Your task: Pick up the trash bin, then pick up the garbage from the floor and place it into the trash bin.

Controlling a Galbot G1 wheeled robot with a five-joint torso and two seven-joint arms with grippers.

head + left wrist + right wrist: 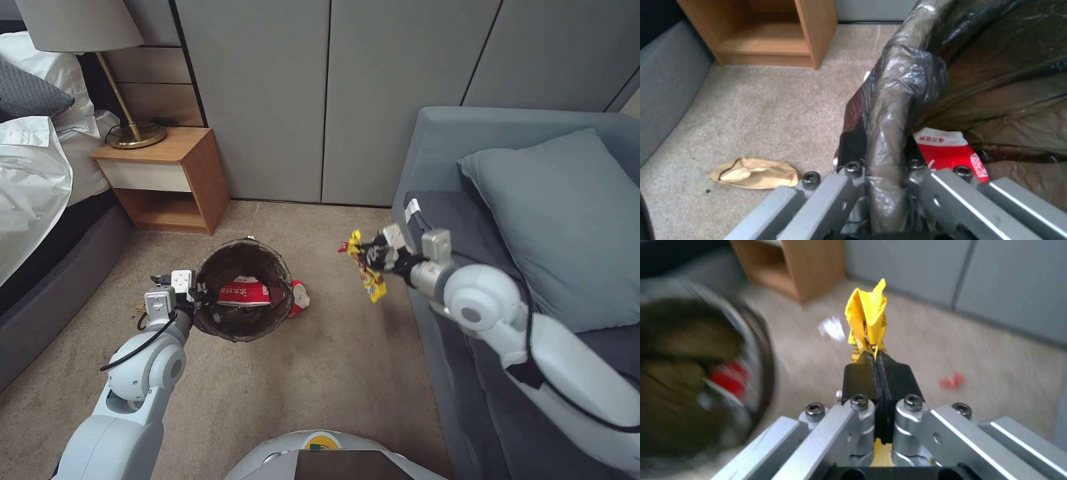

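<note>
Head view: left end effector (193,293) is clamped on the rim of the trash bin (223,320), on its left side. Bin is tilted so its mouth faces the camera; dark liner, and a red wrapper (243,292) lies inside. A red-and-white piece of litter (299,297) sits just beside the bin's right edge. Right end effector (369,257) is closed on a yellow wrapper (368,272), held in the air to the right of the bin, in front of the sofa (433,147).

Left wrist view: fingers (853,156) pinch the bagged bin rim, one outside and one inside. Red wrapper in the bin. Brown crumpled wrapper (753,172) on the carpet (764,110), near the nightstand (773,30).

Right wrist view: black pads (860,376) pressed together on the yellow wrapper, which sticks up past them. Bin off to one side, blurred. Small white scrap (832,327) and red scrap (952,381) on the carpet.
</note>
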